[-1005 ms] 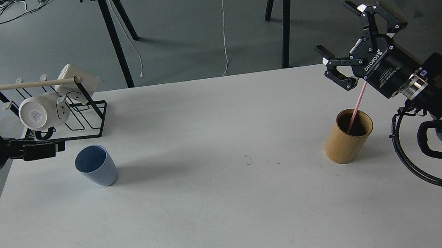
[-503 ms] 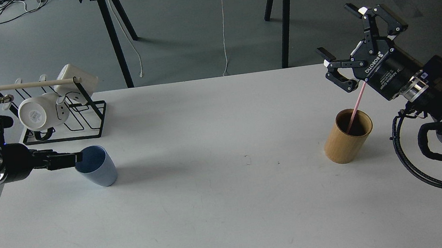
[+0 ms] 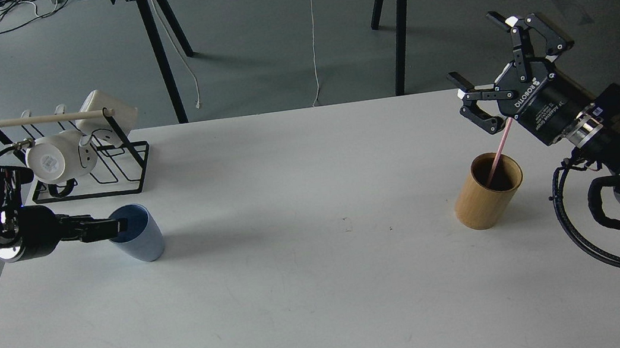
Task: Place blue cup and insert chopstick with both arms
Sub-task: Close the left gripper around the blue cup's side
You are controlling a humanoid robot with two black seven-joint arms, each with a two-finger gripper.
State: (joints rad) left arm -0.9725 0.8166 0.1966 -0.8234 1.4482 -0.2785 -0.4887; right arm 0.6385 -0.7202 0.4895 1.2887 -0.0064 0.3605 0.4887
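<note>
While the blue cup (image 3: 137, 232) stands left of centre on the tabletop (image 3: 325, 292), the left claw (image 3: 116, 226) reaches over its rim, grip unclear; the right claw (image 3: 498, 77) gapes above the leaning chopstick (image 3: 499, 152)

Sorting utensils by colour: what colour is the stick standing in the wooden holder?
Pink; the chopstick shows best in the head view, leaning in the tan holder.

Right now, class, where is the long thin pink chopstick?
In the head view, the long thin pink chopstick stands tilted inside the tan wooden cylinder holder on the white table's right side, its top beside the open right gripper.
</note>
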